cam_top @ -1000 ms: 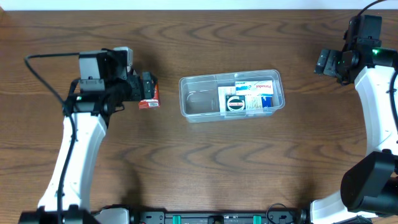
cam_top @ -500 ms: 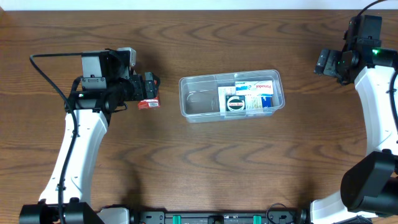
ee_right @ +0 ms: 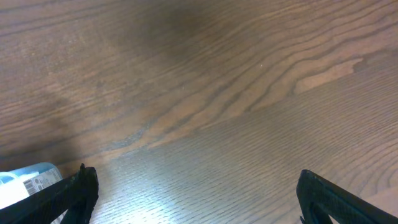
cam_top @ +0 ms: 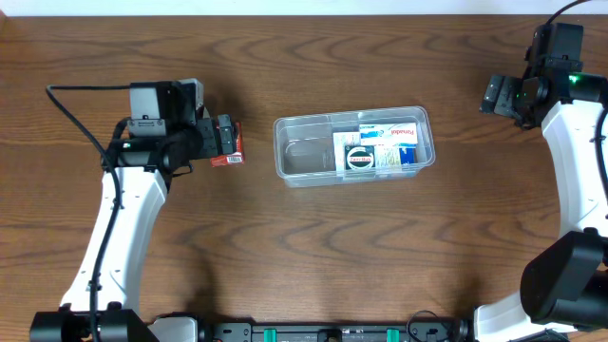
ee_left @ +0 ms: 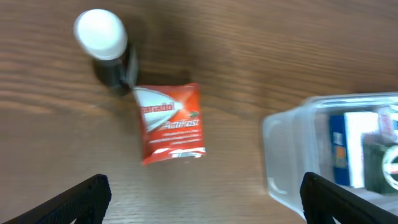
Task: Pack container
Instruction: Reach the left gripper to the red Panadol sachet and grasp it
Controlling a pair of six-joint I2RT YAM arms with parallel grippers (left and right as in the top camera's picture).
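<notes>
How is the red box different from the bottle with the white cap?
The red box is flat-sided and lies down; the bottle is round and seems to stand up. The red box is red with white writing; the bottle is dark with a white cap. Both sit side by side on the table, outside the container.

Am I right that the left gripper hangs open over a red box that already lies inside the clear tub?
Not quite: the red box lies on the table outside the clear tub, beside a white-capped bottle, as the left wrist view shows. The left gripper does hang open over it.
</notes>
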